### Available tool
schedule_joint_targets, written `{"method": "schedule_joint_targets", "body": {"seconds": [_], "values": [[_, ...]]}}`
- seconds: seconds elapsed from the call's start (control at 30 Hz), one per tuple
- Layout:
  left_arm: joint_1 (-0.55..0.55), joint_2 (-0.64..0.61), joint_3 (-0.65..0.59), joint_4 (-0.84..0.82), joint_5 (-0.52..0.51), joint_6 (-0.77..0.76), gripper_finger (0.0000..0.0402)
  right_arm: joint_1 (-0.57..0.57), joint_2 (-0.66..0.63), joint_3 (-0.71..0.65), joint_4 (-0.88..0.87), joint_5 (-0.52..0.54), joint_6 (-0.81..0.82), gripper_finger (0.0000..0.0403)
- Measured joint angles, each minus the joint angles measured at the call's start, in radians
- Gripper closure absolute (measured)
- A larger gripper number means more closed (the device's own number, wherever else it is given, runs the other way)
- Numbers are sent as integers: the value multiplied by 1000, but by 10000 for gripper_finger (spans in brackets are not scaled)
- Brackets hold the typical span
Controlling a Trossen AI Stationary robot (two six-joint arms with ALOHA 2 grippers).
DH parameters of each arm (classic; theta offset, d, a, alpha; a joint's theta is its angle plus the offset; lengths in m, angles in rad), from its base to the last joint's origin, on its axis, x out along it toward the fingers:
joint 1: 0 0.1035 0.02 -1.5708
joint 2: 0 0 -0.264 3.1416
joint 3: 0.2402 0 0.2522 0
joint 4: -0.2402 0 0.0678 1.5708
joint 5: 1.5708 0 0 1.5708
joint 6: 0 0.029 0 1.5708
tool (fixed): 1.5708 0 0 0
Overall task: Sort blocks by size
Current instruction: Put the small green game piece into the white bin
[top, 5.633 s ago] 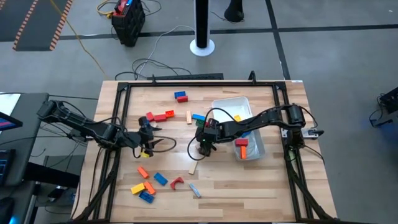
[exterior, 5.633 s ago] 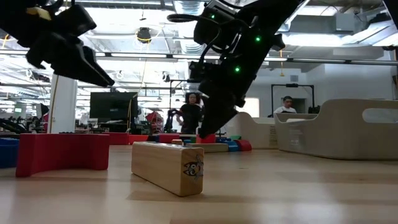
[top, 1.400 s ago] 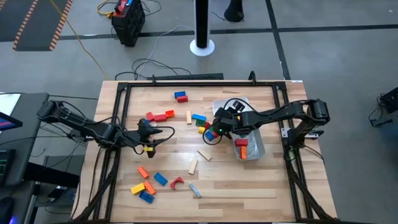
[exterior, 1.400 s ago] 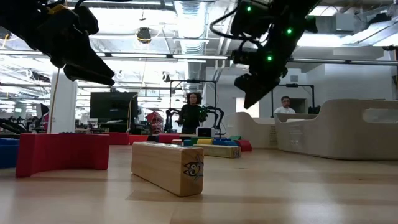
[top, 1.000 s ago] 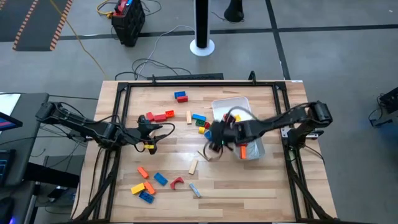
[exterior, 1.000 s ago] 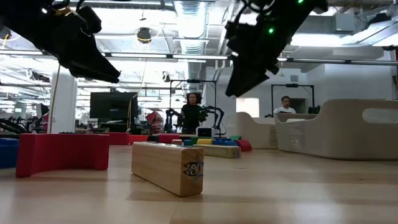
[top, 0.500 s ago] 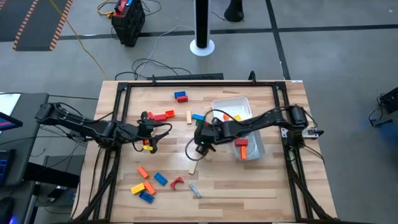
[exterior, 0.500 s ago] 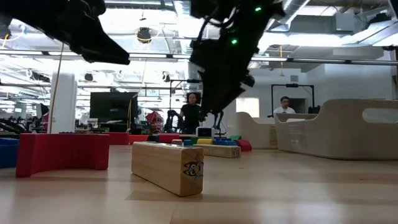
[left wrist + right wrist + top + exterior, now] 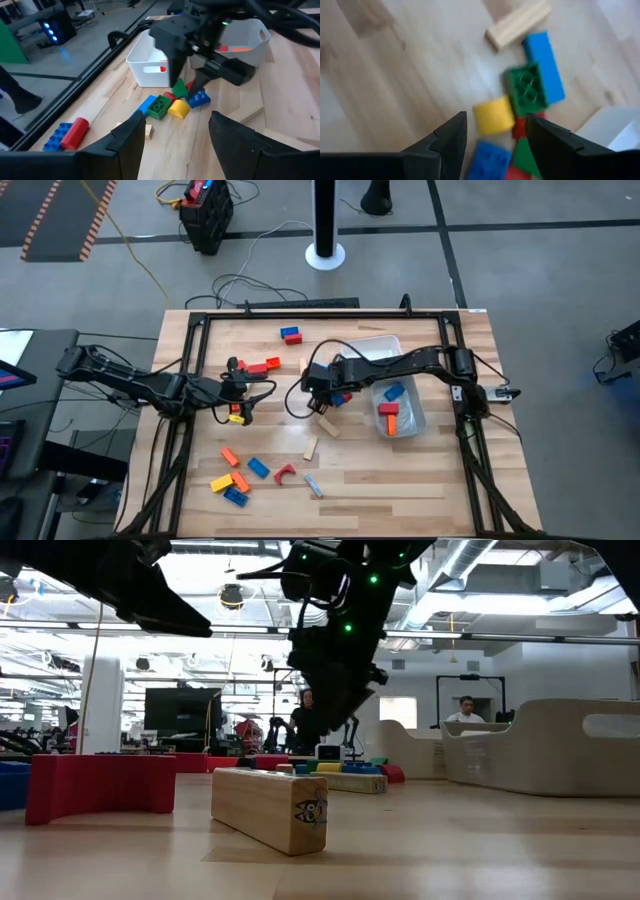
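Just beside the white tub (image 9: 408, 416), toward the surface's (image 9: 380, 480) middle, the right gripper (image 9: 318, 383) is held above a cluster of blocks (image 9: 527, 100), jaws parted and empty. Farther from the tub, past more scattered blocks, the left gripper (image 9: 250, 402) is seen hovering, likewise parted and holding nothing.
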Motion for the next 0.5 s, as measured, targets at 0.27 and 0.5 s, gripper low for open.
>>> {"method": "schedule_joint_targets", "body": {"seconds": [0.27,0.5], "values": [[0,0,0,-15,26,-39,194,-30,15,1,132,1,-194,174],[0,0,0,-80,56,-103,194,-103,54,1,137,-146,-304,160]]}}
